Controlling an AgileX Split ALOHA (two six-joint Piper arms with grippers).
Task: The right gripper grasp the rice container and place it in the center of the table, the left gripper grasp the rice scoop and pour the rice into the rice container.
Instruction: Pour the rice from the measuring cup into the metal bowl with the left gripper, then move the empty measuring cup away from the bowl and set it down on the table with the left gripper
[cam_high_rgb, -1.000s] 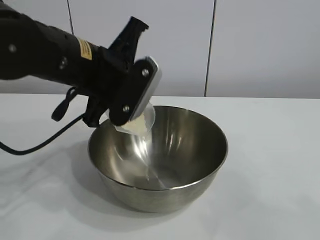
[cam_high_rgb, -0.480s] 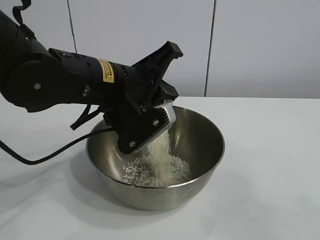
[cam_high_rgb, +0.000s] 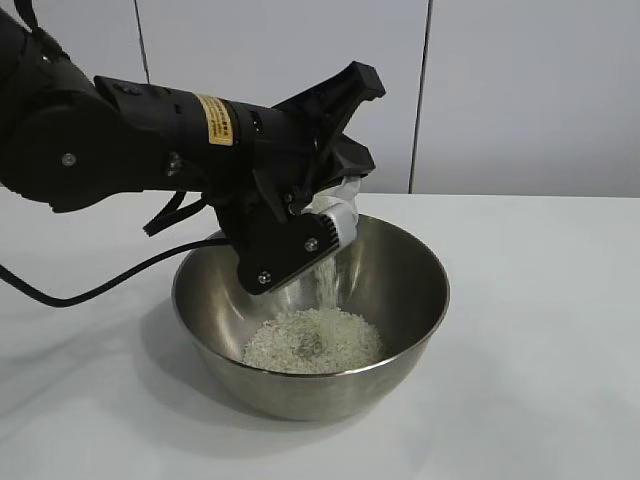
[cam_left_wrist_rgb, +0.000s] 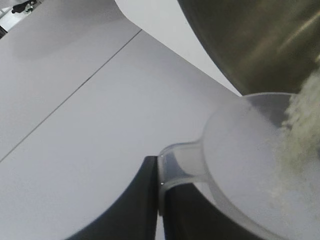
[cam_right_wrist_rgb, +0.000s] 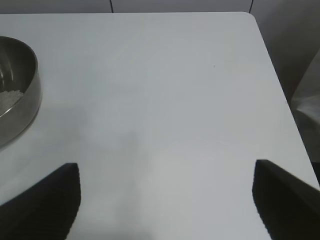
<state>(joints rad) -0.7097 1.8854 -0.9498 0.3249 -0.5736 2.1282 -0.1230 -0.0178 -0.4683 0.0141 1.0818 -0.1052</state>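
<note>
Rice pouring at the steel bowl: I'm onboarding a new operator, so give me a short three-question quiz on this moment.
1. True or false: the rice container is empty.
2. What is the left gripper shut on?
A. the rice container's rim
B. the rice scoop's tab handle
C. nothing
3. How do the right gripper's fingers stand, and do they hold anything?

Key
1. False: a heap of rice lies in its bottom, and grains are falling from the tilted rice scoop.
2. B
3. Wide apart over the bare table, holding nothing, with the rice container off to one side.
</note>
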